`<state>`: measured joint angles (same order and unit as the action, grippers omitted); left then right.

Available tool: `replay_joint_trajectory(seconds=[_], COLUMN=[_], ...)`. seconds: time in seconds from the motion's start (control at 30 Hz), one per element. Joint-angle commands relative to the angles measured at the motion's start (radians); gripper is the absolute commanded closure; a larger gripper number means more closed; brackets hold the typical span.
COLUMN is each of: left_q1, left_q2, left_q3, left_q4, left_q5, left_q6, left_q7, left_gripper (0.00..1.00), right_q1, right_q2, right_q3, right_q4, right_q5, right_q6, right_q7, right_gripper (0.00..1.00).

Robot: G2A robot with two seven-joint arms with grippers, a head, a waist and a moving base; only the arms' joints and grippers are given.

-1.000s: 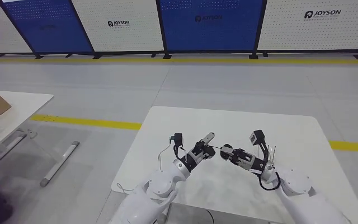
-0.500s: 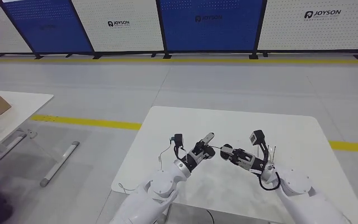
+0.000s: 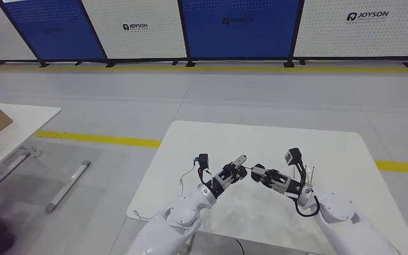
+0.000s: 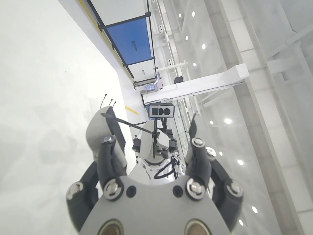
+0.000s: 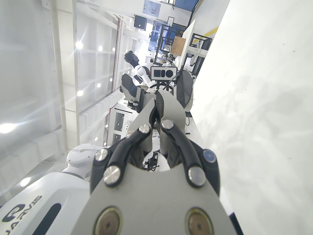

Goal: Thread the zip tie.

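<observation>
A thin black zip tie [image 4: 129, 123] spans the gap between the two grippers above the white table [image 3: 268, 137]. My right gripper [image 5: 156, 100] is shut on one end of it, and it faces the left wrist view from a short way off [image 4: 154, 134]. The strap's free tip lies against the inner pad of one finger [image 4: 115, 125] of my left gripper [image 4: 150, 113], which is open and has the strap running between its jaws. In the top view the left gripper [image 3: 240, 166] and right gripper [image 3: 256, 171] meet nearly tip to tip over the table's middle, with the zip tie [image 3: 248, 168] between them.
Three spare zip ties [image 4: 108, 102] stand upright beside the right wrist, also seen as the spare ties [image 3: 309, 172] in the top view. The table's near edge runs just under both arms. Bare tabletop stretches toward the far side.
My left gripper's fingers have shifted slightly toward the right gripper and stand a little closer together. The right arm has stayed still.
</observation>
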<state>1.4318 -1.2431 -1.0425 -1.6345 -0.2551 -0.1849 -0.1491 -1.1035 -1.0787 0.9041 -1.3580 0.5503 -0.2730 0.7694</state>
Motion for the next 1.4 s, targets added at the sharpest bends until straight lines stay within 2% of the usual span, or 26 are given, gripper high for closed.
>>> replay_joint_trajectory(seconds=[0.0, 0.47, 0.5, 0.53, 0.57, 0.6, 0.67, 0.83, 0.9, 1.03, 1.1, 1.2, 1.37], left_q1=[0.003, 0.009, 0.008, 0.008, 0.008, 0.009, 0.011, 0.016, 0.018, 0.019, 0.019, 0.019, 0.02], left_q2=[0.0, 0.002, 0.003, 0.003, 0.003, 0.003, 0.004, 0.005, 0.005, 0.005, 0.004, 0.004, 0.003], left_q3=[-0.001, -0.001, -0.001, -0.001, -0.001, -0.002, -0.003, -0.005, -0.006, -0.006, -0.006, -0.006, -0.005], left_q4=[-0.002, -0.001, 0.0, 0.001, 0.001, 0.0, -0.003, -0.006, -0.006, -0.003, -0.002, 0.001, 0.003], left_q5=[0.01, 0.046, 0.047, 0.048, 0.049, 0.051, 0.055, 0.062, 0.063, 0.064, 0.064, 0.065, 0.066], left_q6=[-0.001, -0.018, -0.019, -0.019, -0.018, -0.017, -0.018, -0.024, -0.026, -0.03, -0.033, -0.036, -0.041], left_q7=[0.007, -0.021, -0.023, -0.026, -0.028, -0.03, -0.031, -0.034, -0.034, -0.031, -0.028, -0.026, -0.021], left_gripper=[1.0, 1.0, 0.95, 0.76, 0.64, 0.57, 0.54, 0.59, 0.64, 0.78, 0.9, 0.99, 1.0], right_q1=[0.0, 0.0, 0.0, 0.0, 0.0, 0.0, 0.0, 0.0, 0.0, 0.0, 0.0, 0.0, 0.0], right_q2=[0.0, 0.0, 0.0, 0.0, 0.0, 0.0, 0.0, 0.0, 0.0, 0.0, 0.0, 0.0, 0.0], right_q3=[0.0, 0.0, 0.0, 0.0, 0.0, 0.0, 0.0, 0.0, 0.0, 0.0, 0.0, 0.0, 0.0], right_q4=[0.0, 0.0, 0.0, 0.0, 0.0, 0.0, 0.0, 0.0, 0.0, 0.0, 0.0, 0.0, 0.0], right_q5=[0.0, 0.0, 0.0, 0.0, 0.0, 0.0, 0.0, 0.0, 0.0, 0.0, 0.0, 0.0, 0.0], right_q6=[0.0, 0.0, 0.0, 0.0, 0.0, 0.0, 0.0, 0.0, 0.0, 0.0, 0.0, 0.0, 0.0], right_q7=[0.0, 0.0, 0.0, 0.0, 0.0, 0.0, 0.0, 0.0, 0.0, 0.0, 0.0, 0.0, 0.0], right_gripper=[1.0, 1.0, 1.0, 1.0, 1.0, 1.0, 1.0, 1.0, 1.0, 1.0, 1.0, 1.0, 1.0])
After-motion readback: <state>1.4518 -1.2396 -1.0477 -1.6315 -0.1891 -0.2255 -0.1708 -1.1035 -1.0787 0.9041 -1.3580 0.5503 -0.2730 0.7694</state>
